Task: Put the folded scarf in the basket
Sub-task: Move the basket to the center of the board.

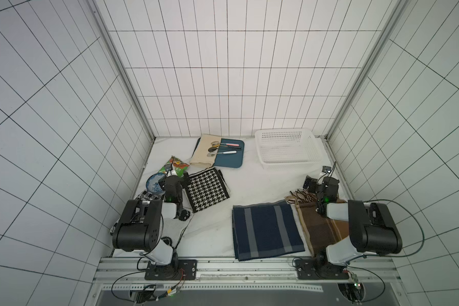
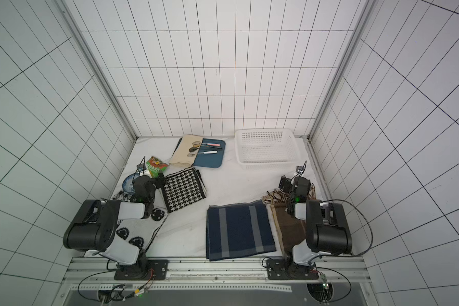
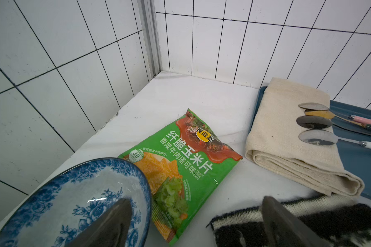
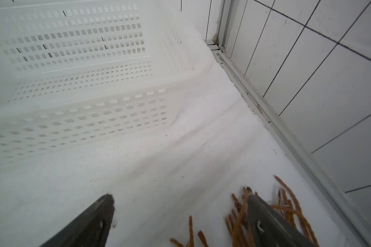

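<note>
Tiled walls, perforated plastic basket, striped scarf

The left arm and right arm pair bulky black motor housings with pale grey links. Just behind the jaws, each wrist shows a small green light. The fingers are dark grey, flat and tapered. Far behind the jaws, black base plates carry small screws, and thin black cables loop out.

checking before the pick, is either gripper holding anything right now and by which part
Nothing is held: the left gripper and the right gripper both stand open and empty.
</note>
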